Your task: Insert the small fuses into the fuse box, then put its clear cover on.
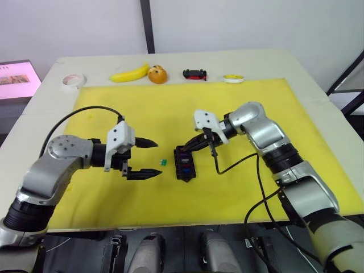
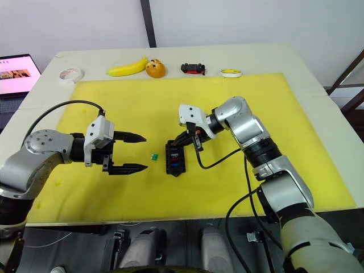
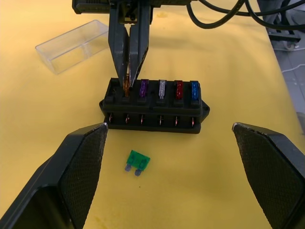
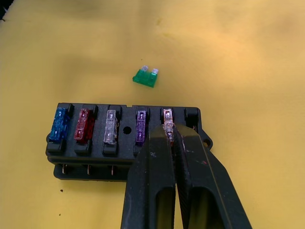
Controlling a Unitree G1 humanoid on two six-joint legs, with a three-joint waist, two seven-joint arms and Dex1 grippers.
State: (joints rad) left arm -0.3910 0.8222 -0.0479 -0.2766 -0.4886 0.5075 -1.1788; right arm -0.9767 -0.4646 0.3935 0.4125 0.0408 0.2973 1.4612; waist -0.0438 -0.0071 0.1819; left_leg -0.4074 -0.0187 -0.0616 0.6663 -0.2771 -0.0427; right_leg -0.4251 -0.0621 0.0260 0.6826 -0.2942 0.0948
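The right claw (image 4: 170,136) is pinched narrow on a small amber blade fuse (image 3: 126,87), pressing it into the small black rectangular plastic fuse box (image 3: 153,109). If the fuse goes in tilted, it could jam or skid the box across the yellow mat (image 1: 239,108). The left claw (image 1: 149,158) hangs wide apart beside a green fuse (image 3: 137,161) lying just beside the box. The clear plastic cover (image 3: 73,45) sits near the box. The pale tabletop (image 1: 318,79) carries the mat.

Matt black plastic fuse box (image 3: 153,107), translucent glossy fuses (image 3: 161,88) — clear cover (image 3: 78,45) glassy-smooth plastic — on matt yellow mat (image 1: 170,102).
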